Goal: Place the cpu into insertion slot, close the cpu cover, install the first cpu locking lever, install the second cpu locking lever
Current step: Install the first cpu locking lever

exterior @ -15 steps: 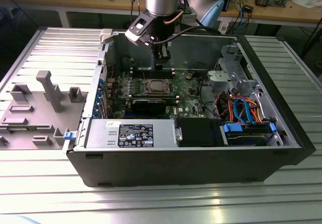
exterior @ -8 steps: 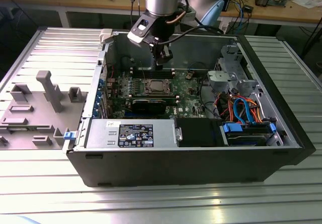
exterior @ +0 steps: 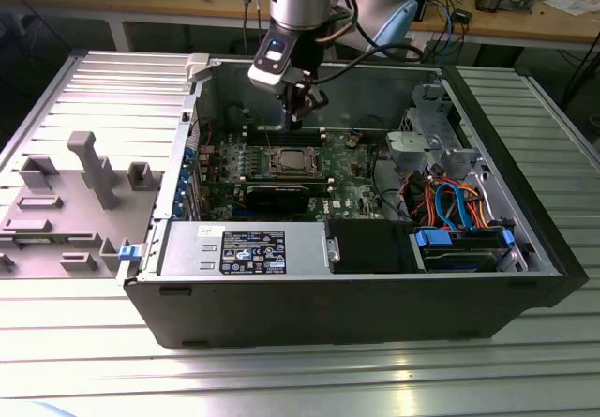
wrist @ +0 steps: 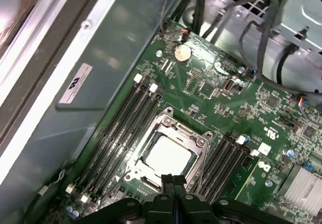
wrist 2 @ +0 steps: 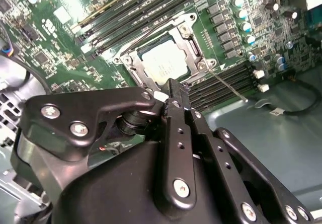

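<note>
The jaws were pressed together with nothing between them. Their black fingertips (wrist: 167, 183) hung well above the cpu (wrist: 168, 156) without touching it. In both wrist views they blocked the near side of the cpu cover (wrist: 201, 139), so that edge could not be made out.

The cpu lay flat in the insertion slot (exterior: 288, 162), silver top facing up. The cover's frame lay down around the cpu, and the slot's contact field was hidden beneath them. The chip looked near square, with no clear long axis, and its sides ran parallel to the long memory slots (wrist: 119, 129) on either side of it. In the second wrist view a thin metal rod (wrist 2: 229, 86) slanted out from one corner of the cover across the nearby memory slots; whether it was latched could not be told.

In the exterior view the arm (exterior: 300, 0) came straight down toward the slot with its wrist upright, and its upper part was cut off by the frame. The slot sat near the middle of the green board inside an open computer case (exterior: 328, 295), which lay on its side on the ribbed metal counter (exterior: 281, 379).
</note>
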{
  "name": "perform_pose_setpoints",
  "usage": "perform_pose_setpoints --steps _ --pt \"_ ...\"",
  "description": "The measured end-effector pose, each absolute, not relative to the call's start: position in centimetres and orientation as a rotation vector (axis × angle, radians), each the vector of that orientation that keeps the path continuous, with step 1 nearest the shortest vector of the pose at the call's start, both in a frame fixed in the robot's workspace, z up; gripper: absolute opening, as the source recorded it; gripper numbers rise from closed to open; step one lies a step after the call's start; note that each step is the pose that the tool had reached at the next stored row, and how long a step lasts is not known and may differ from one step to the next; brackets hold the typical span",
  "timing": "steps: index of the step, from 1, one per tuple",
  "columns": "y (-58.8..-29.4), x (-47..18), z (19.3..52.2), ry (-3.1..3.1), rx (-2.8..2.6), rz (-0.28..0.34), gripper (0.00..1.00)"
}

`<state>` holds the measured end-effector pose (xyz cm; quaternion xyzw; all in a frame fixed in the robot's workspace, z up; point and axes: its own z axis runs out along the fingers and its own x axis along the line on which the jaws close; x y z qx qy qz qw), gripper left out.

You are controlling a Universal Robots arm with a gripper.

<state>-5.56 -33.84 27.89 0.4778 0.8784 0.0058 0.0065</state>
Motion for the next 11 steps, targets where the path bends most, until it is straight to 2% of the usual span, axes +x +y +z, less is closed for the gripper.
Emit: perform_pose_setpoints --steps 11 --pt "-33.84 -5.82 27.89 2.768 1.459 0.018 0.11"
